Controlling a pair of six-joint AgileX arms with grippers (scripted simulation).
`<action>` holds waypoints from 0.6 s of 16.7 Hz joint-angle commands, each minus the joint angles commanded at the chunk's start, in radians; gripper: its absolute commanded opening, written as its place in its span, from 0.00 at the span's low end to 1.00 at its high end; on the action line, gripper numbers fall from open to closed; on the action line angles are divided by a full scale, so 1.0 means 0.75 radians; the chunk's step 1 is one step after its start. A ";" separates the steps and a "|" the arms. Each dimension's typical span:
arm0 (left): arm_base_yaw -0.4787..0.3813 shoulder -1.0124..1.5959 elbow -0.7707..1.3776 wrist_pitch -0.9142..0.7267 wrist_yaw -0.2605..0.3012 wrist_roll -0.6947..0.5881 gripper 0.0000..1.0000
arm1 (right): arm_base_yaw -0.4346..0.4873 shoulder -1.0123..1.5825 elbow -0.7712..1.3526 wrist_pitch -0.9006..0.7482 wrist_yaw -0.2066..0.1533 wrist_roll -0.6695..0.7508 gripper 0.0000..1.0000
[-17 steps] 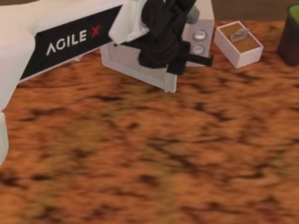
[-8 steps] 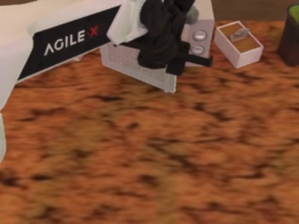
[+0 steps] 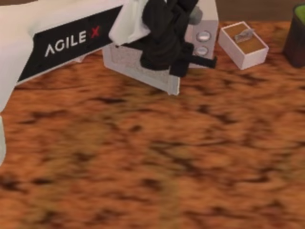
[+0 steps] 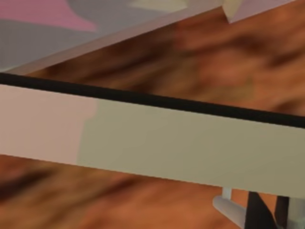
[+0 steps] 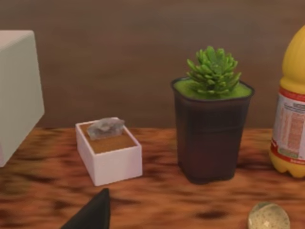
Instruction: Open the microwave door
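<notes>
Left tool (image 3: 188, 64) hiding microwave door (image 3: 143, 71), ajar, grip unclear

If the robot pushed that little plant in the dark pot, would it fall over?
Probably it would slide before tipping. The plant pot stands upright on the table and looks wide for its height, narrowing only a little toward the base. A push near the rim might tip it more easily than one low down. The succulent sits low, so it likely adds little top weight.
</notes>
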 joint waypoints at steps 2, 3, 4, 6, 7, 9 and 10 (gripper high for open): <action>0.000 0.000 0.000 0.000 0.000 0.000 0.00 | 0.000 0.000 0.000 0.000 0.000 0.000 1.00; 0.000 0.000 0.000 0.000 0.000 0.000 0.00 | 0.000 0.000 0.000 0.000 0.000 0.000 1.00; 0.000 0.000 0.000 0.000 0.000 0.000 0.00 | 0.000 0.000 0.000 0.000 0.000 0.000 1.00; 0.000 0.000 0.000 0.000 0.000 0.000 0.00 | 0.000 0.000 0.000 0.000 0.000 0.000 1.00; 0.000 0.000 0.000 0.000 0.000 0.000 0.00 | 0.000 0.000 0.000 0.000 0.000 0.000 1.00; -0.009 0.003 -0.001 0.001 0.009 -0.005 0.00 | 0.000 0.000 0.000 0.000 0.000 0.000 1.00; -0.008 0.000 -0.005 0.003 0.010 -0.001 0.00 | 0.000 0.000 0.000 0.000 0.000 0.000 1.00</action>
